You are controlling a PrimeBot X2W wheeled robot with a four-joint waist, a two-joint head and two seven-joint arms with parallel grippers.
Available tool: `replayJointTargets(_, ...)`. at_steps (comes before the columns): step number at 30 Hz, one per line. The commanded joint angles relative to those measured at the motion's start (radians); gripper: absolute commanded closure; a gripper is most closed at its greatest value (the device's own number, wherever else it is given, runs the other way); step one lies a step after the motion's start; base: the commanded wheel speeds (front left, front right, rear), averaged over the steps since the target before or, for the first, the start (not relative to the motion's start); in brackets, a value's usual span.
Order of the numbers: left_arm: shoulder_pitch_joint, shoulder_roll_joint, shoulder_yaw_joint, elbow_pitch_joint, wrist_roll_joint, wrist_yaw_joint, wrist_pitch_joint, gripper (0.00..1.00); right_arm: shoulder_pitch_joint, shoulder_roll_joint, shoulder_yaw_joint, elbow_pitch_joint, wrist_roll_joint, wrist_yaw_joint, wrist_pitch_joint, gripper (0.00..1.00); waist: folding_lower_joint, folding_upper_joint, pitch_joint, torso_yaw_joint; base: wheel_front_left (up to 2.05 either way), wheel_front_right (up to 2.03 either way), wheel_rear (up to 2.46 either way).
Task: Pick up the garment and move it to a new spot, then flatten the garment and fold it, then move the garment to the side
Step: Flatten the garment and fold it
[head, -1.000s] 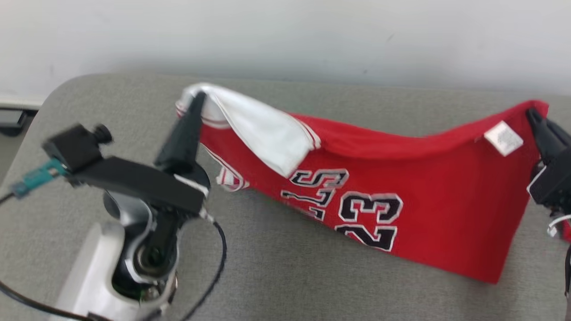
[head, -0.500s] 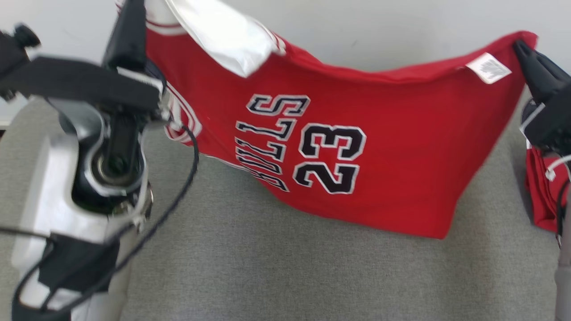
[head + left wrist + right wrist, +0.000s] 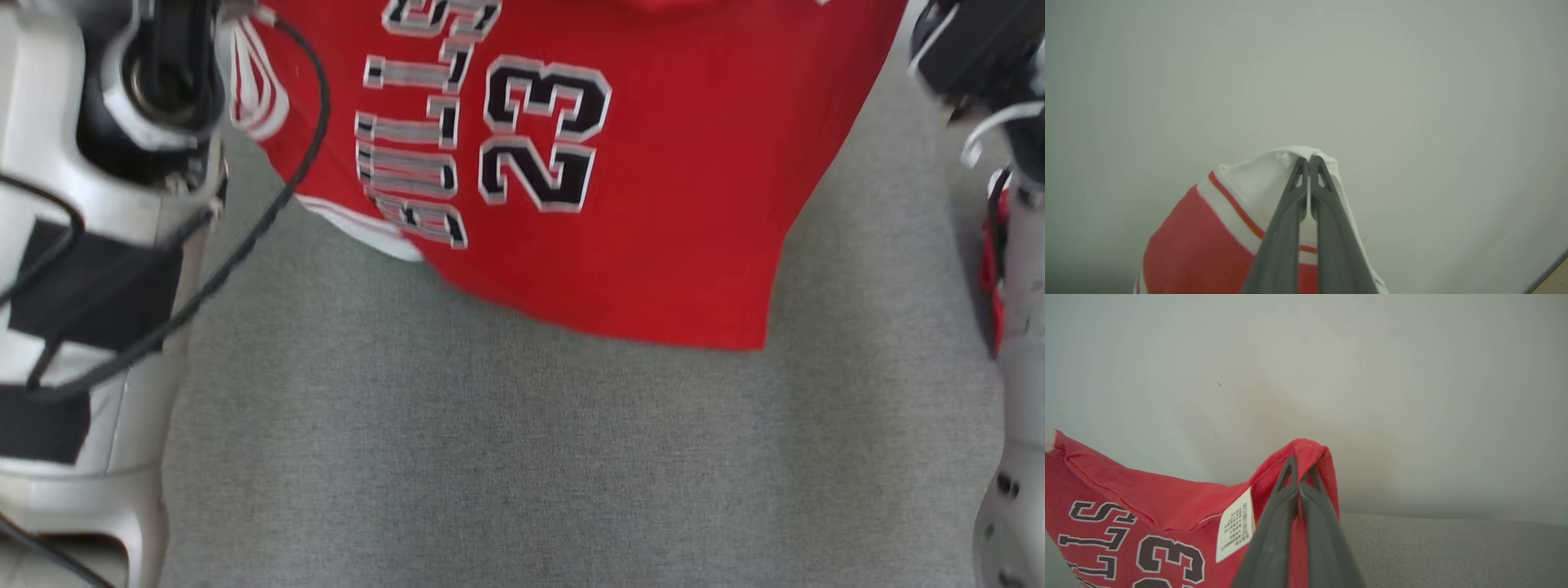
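Observation:
The garment (image 3: 653, 204), a red jersey with a black "23" and white trim, hangs stretched between my two arms above the grey padded surface (image 3: 490, 457). My left gripper (image 3: 1309, 161) is shut on its white-trimmed edge (image 3: 1249, 192), held up in front of a pale wall. Shut on a red corner (image 3: 1310, 451) near the white label (image 3: 1235, 524) is my right gripper (image 3: 1301, 463). The jersey's lower corner (image 3: 735, 327) dangles close to the surface; whether it touches, I cannot tell. Its top edge runs past the head view's upper border.
My left forearm (image 3: 73, 245), with a black cable, fills the head view's left side; my right forearm (image 3: 1012, 327) stands at the right edge with a strip of red cloth (image 3: 990, 269) beside it. A plain wall (image 3: 1372, 375) rises behind the surface.
Both arms have raised the jersey from the surface, and it now hangs higher and nearer to the head camera. The head view itself has shifted too.

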Motion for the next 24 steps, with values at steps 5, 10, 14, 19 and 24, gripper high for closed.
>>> replayJointTargets(5,-0.116,-0.001,0.001,0.058,0.041,0.007,-0.044,1.0,-0.129,-0.001,-0.018,0.074,-0.036,-0.001,-0.048,1.0,-0.0001,-0.0001,0.159,0.018,0.0,0.0,0.0)
replayJointTargets(10,-0.209,0.015,-0.011,0.119,0.096,-0.008,-0.118,1.0,-0.246,0.004,-0.043,0.132,-0.069,-0.001,-0.111,1.0,-0.0001,-0.0001,0.222,0.044,0.0,0.0,0.0)
replayJointTargets(14,-0.265,0.02,0.003,0.155,0.109,-0.033,-0.19,1.0,-0.337,0.019,-0.095,0.171,-0.125,-0.001,-0.239,1.0,-0.0001,-0.0001,0.23,0.057,0.0,0.0,0.0)
replayJointTargets(19,-0.321,0.011,0.011,0.167,0.12,-0.084,-0.266,1.0,-0.413,0.039,-0.171,0.221,-0.194,-0.001,-0.408,1.0,-0.0001,-0.0001,0.225,0.064,0.0,0.0,0.0)
replayJointTargets(24,-0.344,-0.012,0.03,0.126,0.133,-0.139,-0.305,1.0,-0.426,0.048,-0.197,0.251,-0.256,-0.001,-0.504,1.0,-0.0001,-0.0001,0.226,0.07,0.0,0.0,0.0)
